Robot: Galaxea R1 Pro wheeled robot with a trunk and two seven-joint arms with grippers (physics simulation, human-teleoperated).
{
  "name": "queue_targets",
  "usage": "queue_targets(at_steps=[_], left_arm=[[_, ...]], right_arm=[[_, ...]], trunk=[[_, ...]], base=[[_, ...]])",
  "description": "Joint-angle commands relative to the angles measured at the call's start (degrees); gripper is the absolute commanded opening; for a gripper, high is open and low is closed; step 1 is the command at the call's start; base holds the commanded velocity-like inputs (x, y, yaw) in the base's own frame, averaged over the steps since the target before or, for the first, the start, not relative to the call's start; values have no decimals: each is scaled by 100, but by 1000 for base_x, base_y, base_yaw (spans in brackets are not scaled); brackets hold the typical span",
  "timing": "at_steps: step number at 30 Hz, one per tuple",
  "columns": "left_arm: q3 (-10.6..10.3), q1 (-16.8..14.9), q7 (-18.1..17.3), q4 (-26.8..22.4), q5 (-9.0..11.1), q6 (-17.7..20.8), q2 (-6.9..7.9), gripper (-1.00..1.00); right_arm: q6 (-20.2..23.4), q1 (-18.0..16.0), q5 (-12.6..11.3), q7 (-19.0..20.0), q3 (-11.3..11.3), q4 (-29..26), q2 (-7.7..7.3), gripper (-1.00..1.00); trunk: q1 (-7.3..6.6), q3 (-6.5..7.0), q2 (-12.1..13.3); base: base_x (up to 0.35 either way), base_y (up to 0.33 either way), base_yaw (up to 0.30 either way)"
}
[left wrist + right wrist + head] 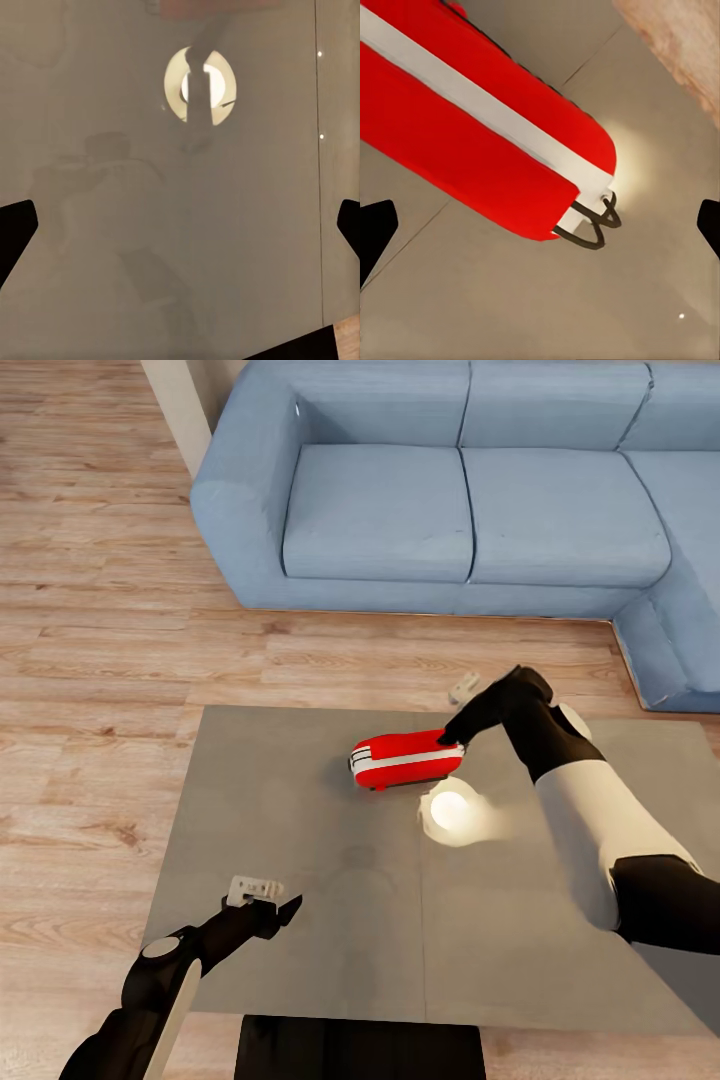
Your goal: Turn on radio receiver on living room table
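- Near the far middle of the grey surface (pixel 300 840), in front of the blue sofa (pixel 420 510): the radio receiver (pixel 405 758), lying on its side, red shell with a white band running its length.
- Handling, judged: rigid hard casing, likely light and smooth, so apt to slide on the glossy top if pushed from one end; not fragile-looking.
- Hold point, judged: across the narrow body over the band, or a press on a switch with no grasp; no switch can be made out.
- End detail: dark wire loops (pixel 592 221) at the rounded end, too small to identify.
- Right gripper (pixel 452 738): at the radio's near-right end, fingers (pixel 375 229) spread wide, grasping nothing; contact with the shell cannot be told.
- Left gripper (pixel 272 910): low over the near-left surface, fingers (pixel 15 232) released, empty.
- Lamp reflection (pixel 452 812): bright spot just beside the radio.
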Motion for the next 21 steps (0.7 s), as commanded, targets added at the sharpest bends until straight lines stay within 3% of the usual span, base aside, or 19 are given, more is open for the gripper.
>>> queue_targets(at_steps=[1,8,21], left_arm=[[0,0,0,0,0,0,0,100],[0,0,6,7,0,0,0,100],[0,0,10,17,0,0,0,100]], right_arm=[[0,-34,0,2,2,51,1,100],[-242,-531,7,-51,7,1078,13,100],[-316,-661,-18,-241,1,1543,299,100]], trunk=[[0,0,0],[0,0,0],[0,0,0]], base=[[0,0,0],[0,0,0],[0,0,0]])
